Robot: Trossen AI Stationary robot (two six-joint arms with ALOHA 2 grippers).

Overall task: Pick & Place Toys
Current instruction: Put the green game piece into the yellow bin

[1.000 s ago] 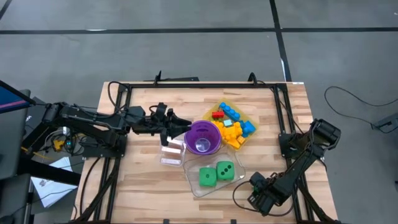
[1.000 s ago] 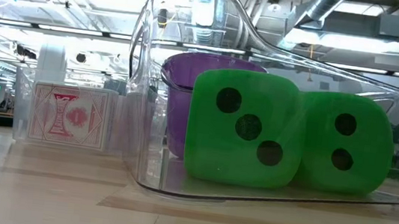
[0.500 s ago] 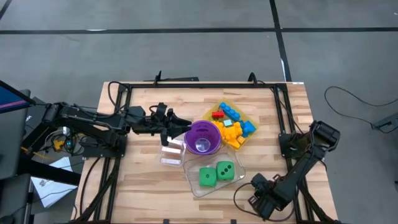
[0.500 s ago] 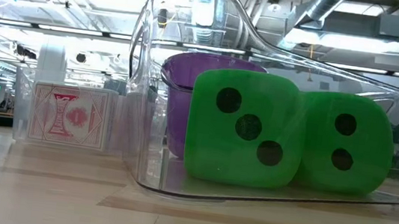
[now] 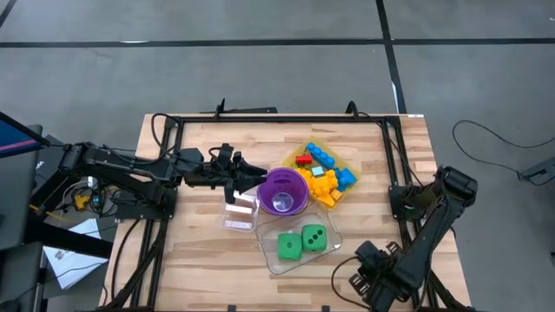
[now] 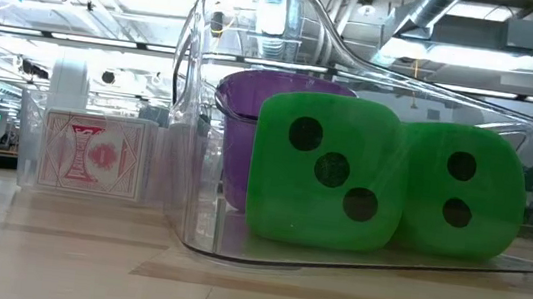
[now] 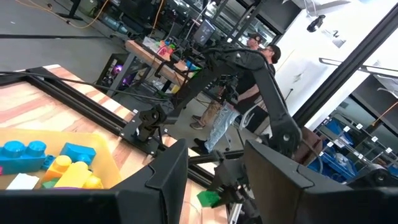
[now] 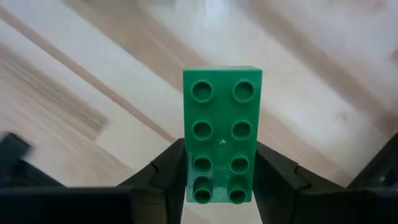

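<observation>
A green two-by-four brick (image 8: 222,134) sits in my right gripper (image 8: 221,149), which is shut on it and points down over the table's near right corner (image 5: 366,274). My left gripper (image 5: 258,180) hangs level and open, high over the table just left of the purple cup (image 5: 282,191); nothing is between its fingers (image 7: 214,149). Two green dotted dice (image 5: 301,242) rest on the floor of a clear tub (image 6: 235,252). Blue, yellow, orange and red bricks (image 5: 323,172) lie in a yellow tray (image 5: 305,143). My right gripper pinches the brick's two long sides (image 8: 188,163) between its two fingers, near one end. The fingers come from above, pointing down, and lie across the brick. The brick sits level with its studs up, lifted clear of the wooden table, its other end (image 8: 222,78) sticking out free.
A clear case holding a card box (image 5: 238,213) stands left of the tub. Black frame rails (image 5: 277,120) run along the table's far, left and right sides. Bare wood lies along the near edge (image 5: 217,277). A person shows beyond the table (image 7: 258,46).
My right gripper has risen over the near right corner and drawn a little toward the near edge. The left arm, the cup, the tub and the dice stand as before.
</observation>
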